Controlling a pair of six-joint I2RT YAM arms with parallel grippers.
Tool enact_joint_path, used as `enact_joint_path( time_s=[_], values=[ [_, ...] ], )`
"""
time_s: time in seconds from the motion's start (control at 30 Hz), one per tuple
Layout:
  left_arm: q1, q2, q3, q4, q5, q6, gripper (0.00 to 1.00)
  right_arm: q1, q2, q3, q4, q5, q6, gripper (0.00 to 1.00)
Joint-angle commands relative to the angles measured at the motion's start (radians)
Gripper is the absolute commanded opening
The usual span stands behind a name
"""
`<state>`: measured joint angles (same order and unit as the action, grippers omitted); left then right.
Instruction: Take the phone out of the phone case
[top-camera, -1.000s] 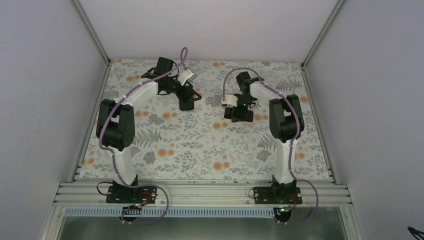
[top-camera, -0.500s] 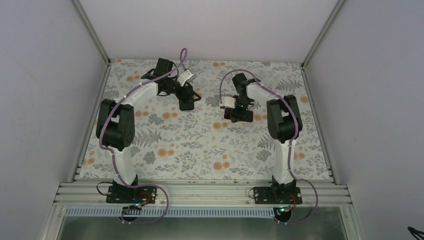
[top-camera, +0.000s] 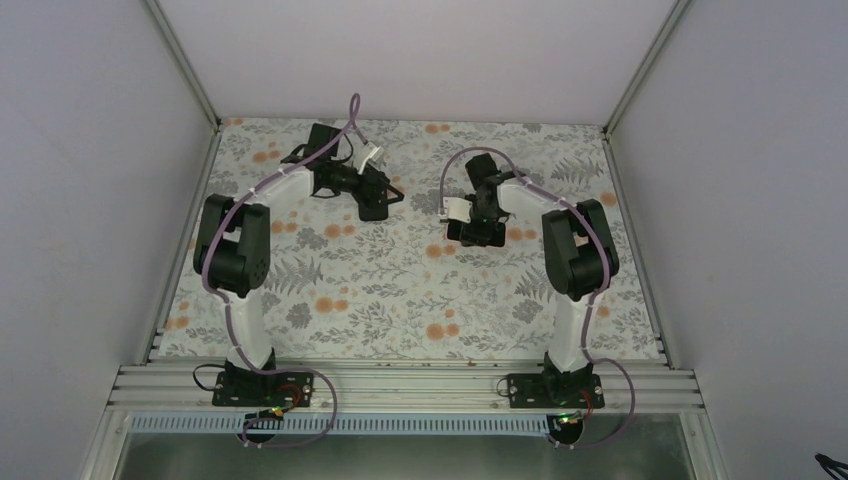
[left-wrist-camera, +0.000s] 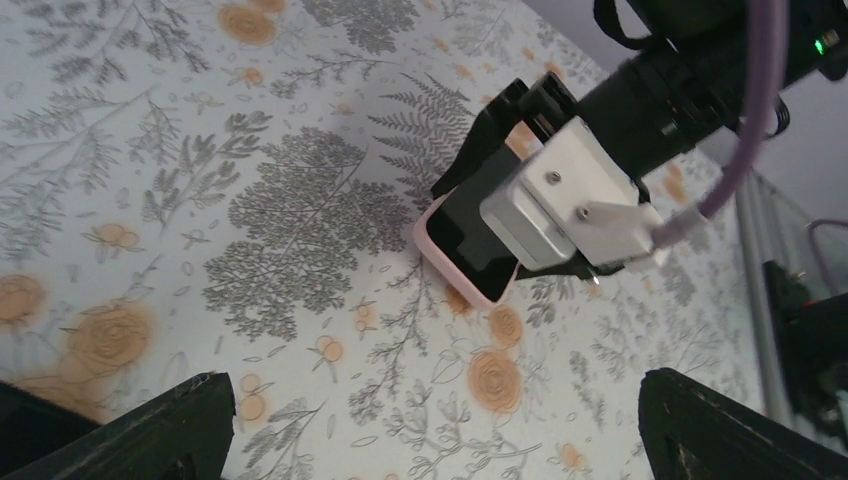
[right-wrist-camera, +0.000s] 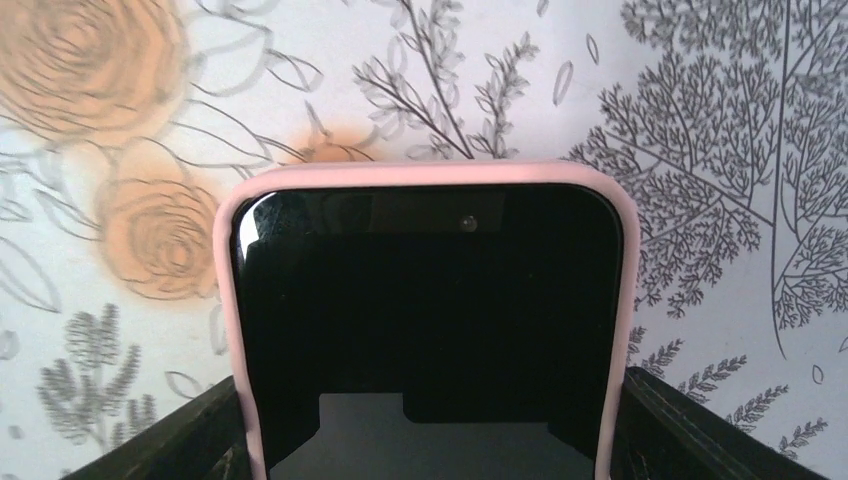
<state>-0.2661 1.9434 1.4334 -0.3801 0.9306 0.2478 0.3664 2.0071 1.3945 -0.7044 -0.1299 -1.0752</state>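
Note:
The black phone (right-wrist-camera: 430, 320) lies screen up in its pink phone case (right-wrist-camera: 420, 175) on the flowered table. My right gripper (right-wrist-camera: 430, 400) straddles it from above, with a finger (right-wrist-camera: 170, 440) pressed against each long side of the case. In the left wrist view the phone (left-wrist-camera: 470, 240) and a corner of the case (left-wrist-camera: 440, 262) stick out from under the right arm's white wrist camera (left-wrist-camera: 560, 200). In the top view the right gripper (top-camera: 478, 232) covers the phone. My left gripper (top-camera: 375, 205) hangs open to the left of it, holding nothing, its fingers (left-wrist-camera: 150, 430) wide apart.
The flowered table cover (top-camera: 400, 290) runs between grey side walls with metal rails (top-camera: 640, 250). Purple cables (top-camera: 455, 175) loop over both arms. The two wrists stand close together at the back of the table.
My right gripper's fingers have drawn in against the sides of the case, and the right arm has shifted slightly. My left wrist has turned a little; its gripper stays open.

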Motion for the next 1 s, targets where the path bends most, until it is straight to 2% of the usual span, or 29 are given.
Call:
enact_joint_path(
  time_s=[0.0, 0.17, 0.43, 0.97],
  values=[
    [-0.003, 0.074, 0.005, 0.095, 0.119, -0.133, 1.0, 0.047, -0.095, -0.026, 0.061, -0.028, 0.043, 0.7],
    [-0.014, 0.15, 0.035, 0.134, 0.106, -0.228, 1.0, 0.09, -0.136, -0.009, 0.076, -0.041, 0.075, 0.71],
    [-0.017, 0.18, 0.026, 0.195, 0.092, -0.319, 1.0, 0.133, -0.152, 0.035, 0.101, -0.052, 0.113, 0.72],
    [-0.03, 0.195, 0.039, 0.196, 0.111, -0.369, 0.97, 0.22, -0.069, 0.17, 0.189, 0.03, 0.186, 0.72]
  ],
)
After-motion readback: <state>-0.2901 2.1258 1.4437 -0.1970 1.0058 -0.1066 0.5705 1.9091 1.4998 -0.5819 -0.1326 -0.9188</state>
